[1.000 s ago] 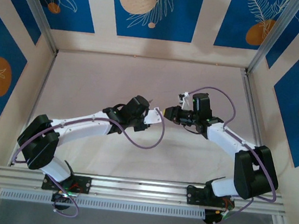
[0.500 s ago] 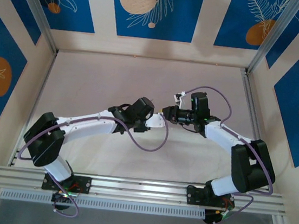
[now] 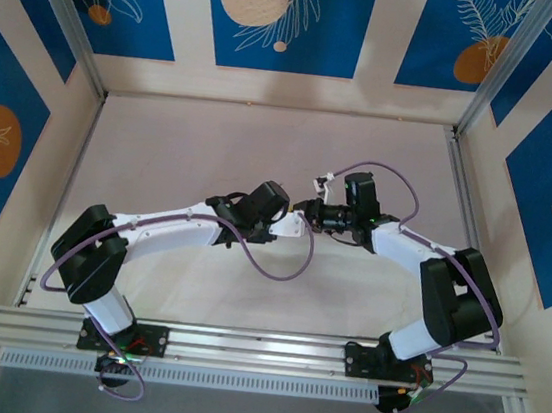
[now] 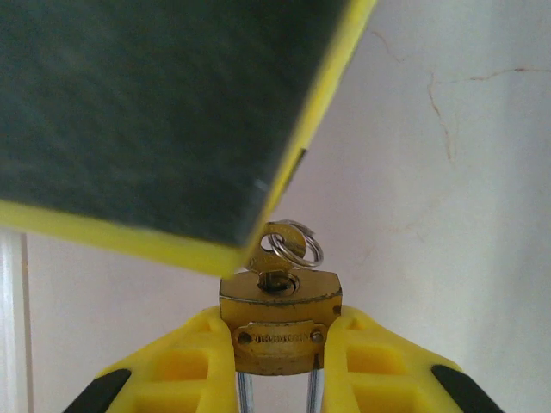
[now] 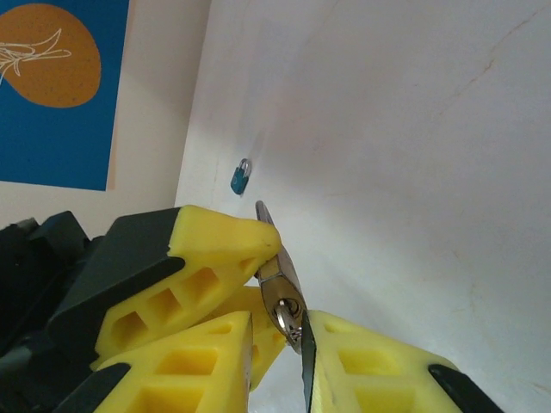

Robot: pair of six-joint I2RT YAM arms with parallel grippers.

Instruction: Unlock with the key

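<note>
Padlock (image 4: pixel 280 323) flanks blocked: left gripper (image 4: pixel 280 334) clamps both sides. Right gripper (image 5: pixel 288 288), part open at the key (image 4: pixel 269 260), crowds the padlock's keyhole face. Table (image 4: pixel 448 172) beyond the padlock is open; small blue item (image 5: pixel 239 178) lies well off it.

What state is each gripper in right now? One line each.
Left gripper: closed on the brass padlock.
Right gripper: part open at the key.

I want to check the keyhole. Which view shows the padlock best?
Left wrist: the brass padlock faces the camera, keyhole up, clamped between yellow jaws. Top external: too small to make out. Right wrist: a metal sliver, hard to identify.
</note>
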